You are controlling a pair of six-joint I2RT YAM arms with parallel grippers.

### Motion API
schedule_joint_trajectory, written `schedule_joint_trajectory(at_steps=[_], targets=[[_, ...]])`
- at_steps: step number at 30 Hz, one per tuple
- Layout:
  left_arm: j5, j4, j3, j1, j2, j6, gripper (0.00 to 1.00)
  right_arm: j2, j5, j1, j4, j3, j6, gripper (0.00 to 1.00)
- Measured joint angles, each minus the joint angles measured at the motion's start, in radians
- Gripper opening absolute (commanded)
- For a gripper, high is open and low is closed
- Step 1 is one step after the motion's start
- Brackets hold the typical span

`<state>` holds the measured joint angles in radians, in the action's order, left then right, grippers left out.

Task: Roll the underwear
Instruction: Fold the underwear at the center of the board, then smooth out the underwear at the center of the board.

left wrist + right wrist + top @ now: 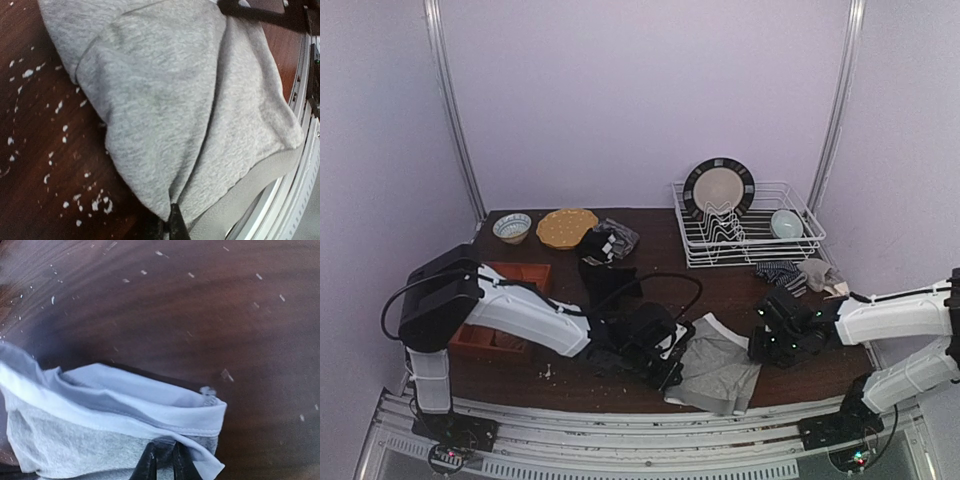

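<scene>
The light grey underwear [718, 368] lies crumpled near the table's front edge, between my two arms. My left gripper [672, 375] is shut on its left edge; in the left wrist view the grey cloth [175, 100] covers the middle of the frame and gathers into a fold at the gripper [172, 226]. My right gripper [761, 348] is at the right side, by the white waistband [150, 400], with its fingers still apart over the fabric [75, 450]. A black garment [607, 273] lies further back at the centre.
A white wire dish rack [800, 245] at the back right holds a plate [719, 188] and a bowl [786, 223]. A striped sock [779, 271] lies in front of it. A yellow plate [566, 227], a bowl [512, 227] and an orange box [510, 272] are on the left. Crumbs [55, 150] dot the wood.
</scene>
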<state>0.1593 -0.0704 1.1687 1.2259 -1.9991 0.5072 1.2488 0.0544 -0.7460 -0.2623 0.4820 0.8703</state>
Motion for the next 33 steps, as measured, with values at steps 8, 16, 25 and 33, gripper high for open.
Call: schedule_joint_trajectory(at_steps=[8,16,25,33], targets=[[-0.109,-0.018,-0.096,0.068,0.089,0.048,0.00,0.120,-0.038,0.024,-0.011,0.135,-0.107,0.46],[-0.161,-0.073,-0.132,0.082,0.177,0.057,0.00,0.060,-0.092,-0.043,-0.058,0.336,-0.219,0.54],[-0.184,-0.090,-0.132,0.082,0.177,0.057,0.00,0.370,-0.200,-0.063,-0.002,0.539,-0.316,0.56],[-0.183,-0.094,-0.130,0.082,0.156,0.059,0.00,0.535,-0.224,-0.063,-0.027,0.623,-0.359,0.04]])
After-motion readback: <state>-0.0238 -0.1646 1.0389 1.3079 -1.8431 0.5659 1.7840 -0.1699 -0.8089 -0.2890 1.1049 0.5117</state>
